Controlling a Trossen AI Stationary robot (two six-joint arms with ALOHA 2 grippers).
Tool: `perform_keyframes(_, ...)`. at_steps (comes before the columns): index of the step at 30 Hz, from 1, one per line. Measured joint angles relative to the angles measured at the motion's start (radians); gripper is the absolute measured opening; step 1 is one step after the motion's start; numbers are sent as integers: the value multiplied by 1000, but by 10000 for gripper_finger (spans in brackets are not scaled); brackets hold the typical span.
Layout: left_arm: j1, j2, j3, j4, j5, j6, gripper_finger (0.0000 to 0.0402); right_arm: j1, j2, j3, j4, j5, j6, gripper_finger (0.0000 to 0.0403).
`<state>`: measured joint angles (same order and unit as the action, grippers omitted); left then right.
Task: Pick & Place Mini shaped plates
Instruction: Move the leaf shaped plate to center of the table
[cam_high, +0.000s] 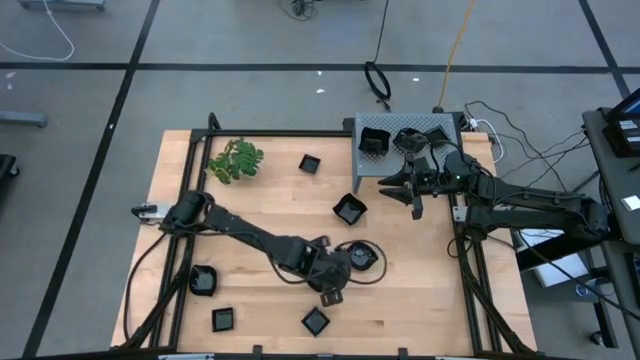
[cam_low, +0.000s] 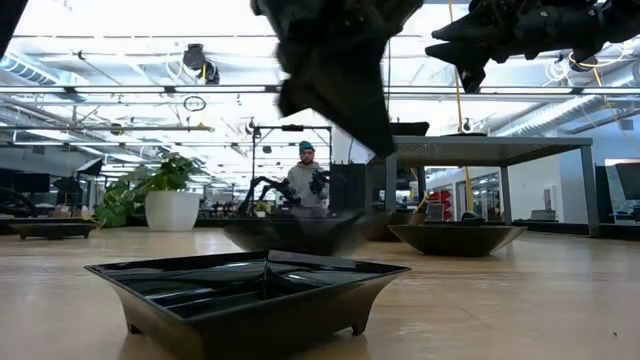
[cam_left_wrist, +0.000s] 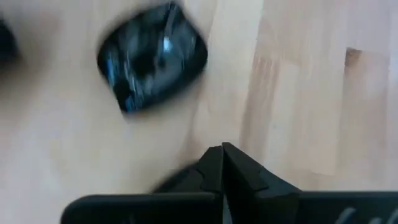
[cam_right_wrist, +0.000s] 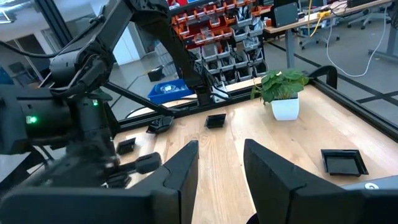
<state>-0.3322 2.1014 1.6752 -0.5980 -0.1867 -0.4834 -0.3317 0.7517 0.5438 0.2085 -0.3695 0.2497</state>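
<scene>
- Pale wooden surface (cam_high: 270, 200) fills the middle of the high view, framed by dark rails, with grey floor around it.
- At the upper right of the surface stands a grey perforated stand (cam_high: 408, 150); at least two black plates (cam_high: 374, 141) already lie on top of it, so part of the job looks done.
- Loose plates remain out on the wood: a square plate (cam_high: 309, 163) near the upper centre, another plate (cam_high: 349, 209) just left of the stand, a rounded plate (cam_high: 361, 256) at centre right, and three along the lower left, a round one (cam_high: 203, 281), a square one (cam_high: 224, 320) and a further square one (cam_high: 315, 321).
- My judgement is that most of the work is still left, with six plates visible off the stand.
- Left pincer (cam_high: 333, 281) sits low in the centre of the high view, just beside the rounded plate; in the left wrist view its fingertips (cam_left_wrist: 222, 163) are pressed together and grip nothing, with a rounded plate (cam_left_wrist: 152, 56) beyond them.
- Right pincer (cam_high: 412, 190) hovers at the lower edge of the stand; the right wrist view shows its fingers (cam_right_wrist: 184, 163) spread apart and empty.
- A green potted plant stands at the upper left, well apart from the plates.
</scene>
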Motion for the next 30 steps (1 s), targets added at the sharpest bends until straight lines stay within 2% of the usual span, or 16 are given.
perform_keyframes(4, 37, 0, 0, 13, -2, 293, 15, 0, 0, 0, -4, 0, 0, 116)
perform_keyframes(7, 61, 0, 0, 4, 26, 353, 24, 0, 0, 0, -5, -2, 0, 116)
perform_keyframes(11, 79, -1, 0, -36, 42, 304, 25, 0, 0, 0, -12, -2, 0, 116)
perform_keyframes(14, 83, -9, 0, -128, 66, 220, 26, 0, 0, 0, -37, -2, 0, 116)
perform_keyframes(19, 74, -9, 0, -351, 175, 16, 26, 0, 0, 0, -88, -2, -2, 116)
perform_keyframes(23, 39, -9, 0, -469, 243, -23, 26, 0, 0, 0, -96, -2, -7, 116)
perform_keyframes(27, -9, -9, 0, -516, 250, -50, 26, 0, 0, 0, -97, -2, -7, 116)
perform_keyframes(30, -43, -4, 0, -480, 259, -70, 26, 0, 0, 0, -97, -2, -7, 116)
